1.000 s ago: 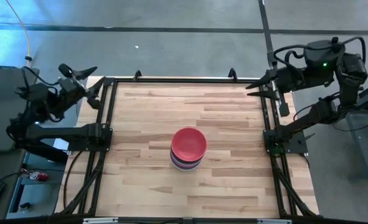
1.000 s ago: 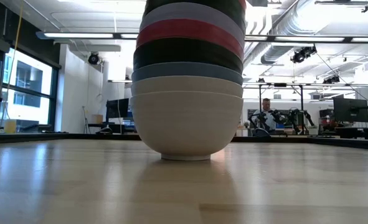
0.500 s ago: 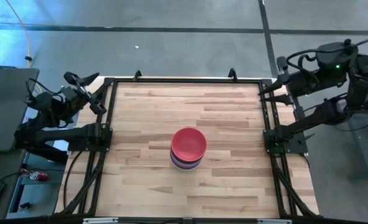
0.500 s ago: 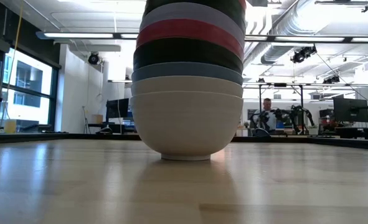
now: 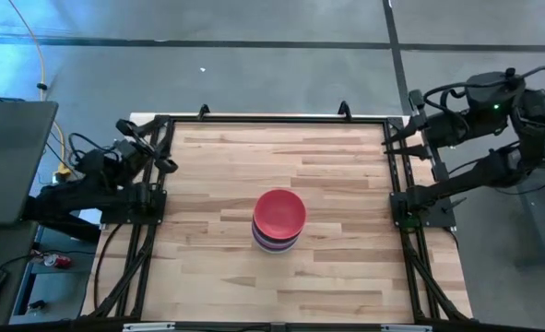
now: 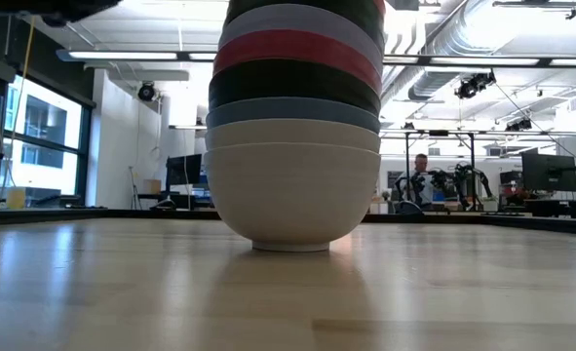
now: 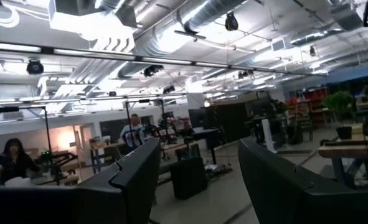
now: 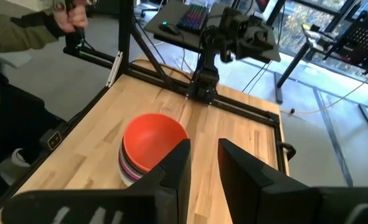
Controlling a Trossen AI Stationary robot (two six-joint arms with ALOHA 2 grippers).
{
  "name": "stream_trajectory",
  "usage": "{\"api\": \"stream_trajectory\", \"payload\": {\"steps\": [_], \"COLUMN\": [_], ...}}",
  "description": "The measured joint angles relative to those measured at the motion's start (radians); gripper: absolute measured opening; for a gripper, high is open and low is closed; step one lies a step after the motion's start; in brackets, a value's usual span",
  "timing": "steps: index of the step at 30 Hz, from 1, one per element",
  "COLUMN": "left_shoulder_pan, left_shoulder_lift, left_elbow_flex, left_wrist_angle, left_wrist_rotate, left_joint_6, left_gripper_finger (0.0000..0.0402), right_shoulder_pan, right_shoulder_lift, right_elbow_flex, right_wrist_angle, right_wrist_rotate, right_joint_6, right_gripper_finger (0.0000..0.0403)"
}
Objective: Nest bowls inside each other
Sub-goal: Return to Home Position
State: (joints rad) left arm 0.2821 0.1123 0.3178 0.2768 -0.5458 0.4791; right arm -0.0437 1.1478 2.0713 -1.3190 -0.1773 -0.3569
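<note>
**Bowls nested in one stack, both arms drawn well away from it**

The wooden table (image 5: 346,166) is carrying a single stack of bowls (image 5: 278,221), which is standing upright a little nearer the front rail than the middle of the boards. The left arm is swinging down far to the left of the stack, over the black frame (image 5: 152,198). The right arm is folding back far to the right of the stack.

In the stack, a red bowl (image 5: 279,212) is sitting on top. In the low view a white bowl (image 6: 292,195) is resting at the bottom, with another white rim, a blue-grey band, black, a red band and lavender rising above it.

The left gripper (image 5: 161,148) is hanging well apart from the stack, its jaws half open and gripping nothing. The right gripper (image 5: 396,140) is pointing toward the stack from a distance, its jaws parted by a narrow gap and empty.

A person's hand (image 8: 71,15) is showing beyond the stack, off the table.
</note>
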Motion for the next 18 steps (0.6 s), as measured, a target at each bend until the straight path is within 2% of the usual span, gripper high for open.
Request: {"api": "stream_trajectory", "payload": {"steps": [8, 18], "left_shoulder_pan": [0.000, 0.000], "left_shoulder_lift": [0.000, 0.000], "left_elbow_flex": [-0.129, -0.261], "left_wrist_angle": [0.176, 0.286], "left_wrist_rotate": [-0.018, -0.016], "left_joint_6": [-0.041, -0.103], "left_gripper_finger": [0.0207, 0.0207], "right_shoulder_pan": [0.000, 0.000], "right_shoulder_lift": [-0.098, -0.178], "right_elbow_flex": [-0.135, -0.280], "right_wrist_angle": [0.125, 0.238], "right_wrist_rotate": [0.012, 0.028], "right_joint_6": [0.022, 0.032], "right_gripper_finger": [0.0074, 0.0074]}}
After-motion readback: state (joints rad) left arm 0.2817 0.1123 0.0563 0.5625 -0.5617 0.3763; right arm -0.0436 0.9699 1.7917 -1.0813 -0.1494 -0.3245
